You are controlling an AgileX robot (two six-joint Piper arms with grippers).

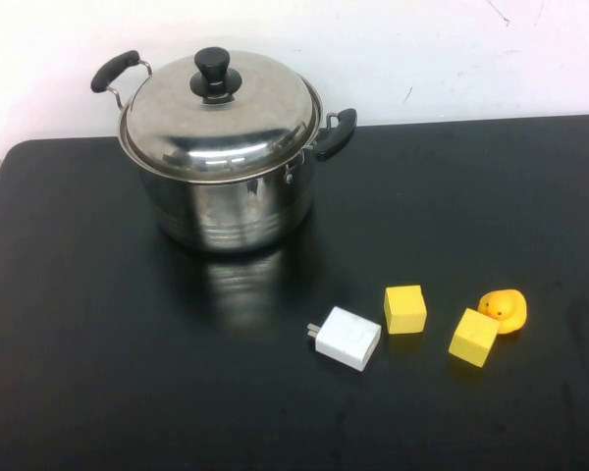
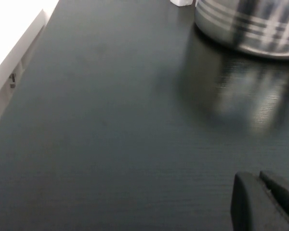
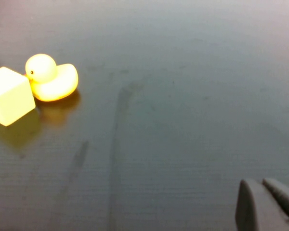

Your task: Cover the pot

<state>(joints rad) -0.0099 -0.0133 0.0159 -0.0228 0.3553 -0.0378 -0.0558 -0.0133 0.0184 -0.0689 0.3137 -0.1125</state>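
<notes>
The steel pot point(image 1: 231, 211) stands at the back left of the black table, with two black side handles. The domed steel lid point(image 1: 221, 118) with a black knob point(image 1: 216, 74) rests on its rim, slightly tilted. Neither arm shows in the high view. In the left wrist view my left gripper point(image 2: 261, 185) is shut and empty, low over the table, with the pot's lower wall point(image 2: 250, 26) some way off. In the right wrist view my right gripper point(image 3: 262, 190) is shut and empty over bare table.
A white charger point(image 1: 347, 338), two yellow blocks point(image 1: 404, 308) point(image 1: 472, 337) and a yellow rubber duck point(image 1: 504, 310) lie at the front right. The duck point(image 3: 50, 78) and one block point(image 3: 8, 95) show in the right wrist view. The table's left edge point(image 2: 19, 53) meets a white surface.
</notes>
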